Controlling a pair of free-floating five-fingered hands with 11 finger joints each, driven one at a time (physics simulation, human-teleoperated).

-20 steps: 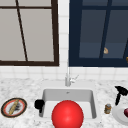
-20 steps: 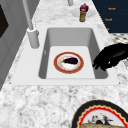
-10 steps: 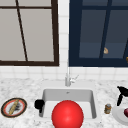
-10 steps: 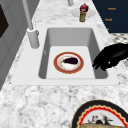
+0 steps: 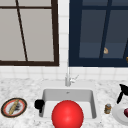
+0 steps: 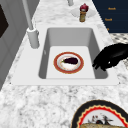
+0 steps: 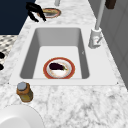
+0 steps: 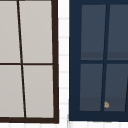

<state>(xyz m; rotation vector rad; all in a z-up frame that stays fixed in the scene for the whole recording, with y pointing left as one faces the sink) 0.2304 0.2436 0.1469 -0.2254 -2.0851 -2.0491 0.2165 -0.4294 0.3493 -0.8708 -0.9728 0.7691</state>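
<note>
Sink (image 6: 100, 42): one plate (image 6: 68, 62), one eggplant (image 6: 70, 60)

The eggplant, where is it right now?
The eggplant lies on a red-rimmed plate on the floor of the sink, seen in both side views. The left hand hovers at the sink's front edge, apart from it.

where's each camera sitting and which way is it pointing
Front view: before the sink, facing the windows; left hand, right hand.
Left side view: at the sink's left, looking along it; left hand.
Right side view: at its right, looking back; left hand by the bread plate.
Upper view: faces the windows.
Both side views share the eggplant plate.
</note>
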